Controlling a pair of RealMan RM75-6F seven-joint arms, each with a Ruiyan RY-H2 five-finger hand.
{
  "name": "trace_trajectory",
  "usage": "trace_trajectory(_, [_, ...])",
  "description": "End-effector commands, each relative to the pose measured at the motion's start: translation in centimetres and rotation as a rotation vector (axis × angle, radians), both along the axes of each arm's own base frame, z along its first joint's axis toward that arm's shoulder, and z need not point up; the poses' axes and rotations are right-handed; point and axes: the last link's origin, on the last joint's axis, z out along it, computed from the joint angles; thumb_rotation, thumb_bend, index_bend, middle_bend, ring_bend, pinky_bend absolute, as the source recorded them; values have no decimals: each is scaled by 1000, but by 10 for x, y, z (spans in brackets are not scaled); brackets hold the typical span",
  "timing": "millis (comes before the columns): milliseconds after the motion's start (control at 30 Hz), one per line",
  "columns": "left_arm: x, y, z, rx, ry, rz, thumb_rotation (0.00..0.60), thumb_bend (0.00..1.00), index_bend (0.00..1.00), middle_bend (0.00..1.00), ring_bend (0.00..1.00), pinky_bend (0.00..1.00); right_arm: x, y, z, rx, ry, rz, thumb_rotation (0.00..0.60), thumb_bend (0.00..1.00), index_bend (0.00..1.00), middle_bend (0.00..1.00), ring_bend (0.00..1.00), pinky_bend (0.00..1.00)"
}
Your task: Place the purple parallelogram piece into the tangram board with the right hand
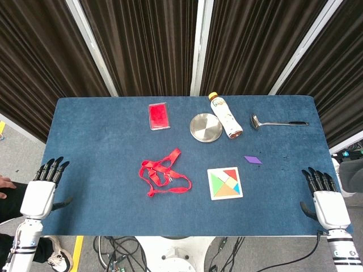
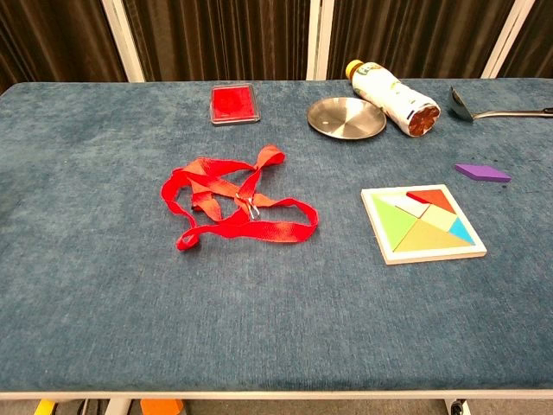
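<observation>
The purple parallelogram piece (image 1: pixel 253 160) (image 2: pixel 483 173) lies flat on the blue cloth, just beyond and to the right of the tangram board (image 1: pixel 225 183) (image 2: pixel 422 222). The white-framed board holds several coloured pieces, with a gap near its top middle. My right hand (image 1: pixel 324 198) rests at the table's near right edge, fingers apart and holding nothing, well short of the piece. At the near left edge my left hand (image 1: pixel 42 187) is the same, open and empty. Neither hand shows in the chest view.
A red strap (image 1: pixel 163 173) (image 2: pixel 233 206) lies left of the board. Further back are a red box (image 1: pixel 159 115), a round metal dish (image 1: pixel 206 127), a bottle on its side (image 1: pixel 226 115) and a ladle (image 1: pixel 278 122).
</observation>
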Motion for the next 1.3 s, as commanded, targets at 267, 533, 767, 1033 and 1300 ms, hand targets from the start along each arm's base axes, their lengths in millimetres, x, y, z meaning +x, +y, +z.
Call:
trace_trajectory(267, [-1, 0, -1, -4, -2, 3, 600, 61, 104, 44, 0, 138, 1, -8, -2, 3, 14, -3, 600, 233, 0, 0, 0, 0])
trace_trajectory(533, [-5, -1, -2, -15, -6, 15, 600, 62, 104, 44, 0, 138, 12, -59, -19, 77, 7, 15, 600, 232, 0, 0, 0, 0])
trace_trajectory(767, [-9, -3, -3, -22, 1, 34, 600, 60, 104, 44, 0, 138, 29, -109, -46, 173, 80, 57, 600, 233, 0, 0, 0, 0])
trace_trajectory(1033, [-11, -2, -5, -31, 4, 38, 600, 61, 105, 44, 0, 139, 39, -149, -67, 244, 113, 17, 600, 232, 0, 0, 0, 0])
trace_trajectory(1300, [-16, -2, -9, -47, 0, 56, 600, 61, 104, 44, 0, 139, 51, -168, -85, 284, 124, 2, 600, 232, 0, 0, 0, 0])
